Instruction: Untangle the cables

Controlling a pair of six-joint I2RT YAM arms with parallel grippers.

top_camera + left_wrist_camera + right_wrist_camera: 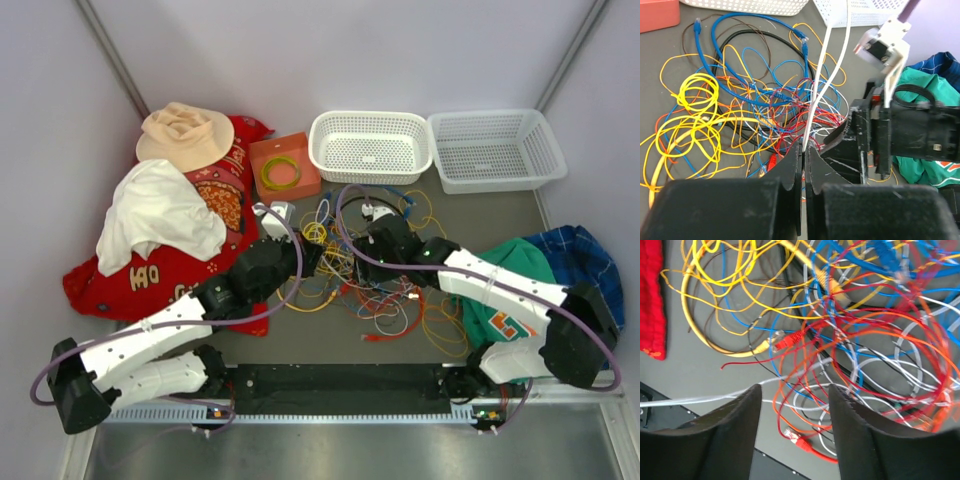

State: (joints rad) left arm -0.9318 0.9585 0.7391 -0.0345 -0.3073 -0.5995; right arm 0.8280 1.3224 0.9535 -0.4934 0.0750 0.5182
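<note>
White cable (815, 95) is pinched in the left gripper (803, 150), whose jaws are closed tight on it, and the strand rises toward the far side. The cables (360, 270) lie in a knotted heap mid-table, between the red cloth (160, 270) on the left and the green garment (510, 290) on the right. The right gripper (794, 392) hangs over the red and orange loops with its jaws apart, gripping nothing. Nothing pins the heap, so a pull from the left could drag it whole or cinch the knot. Whether the white strand threads through those loops is hard to tell. If it does, the red plug (787, 341) may snag.
</note>
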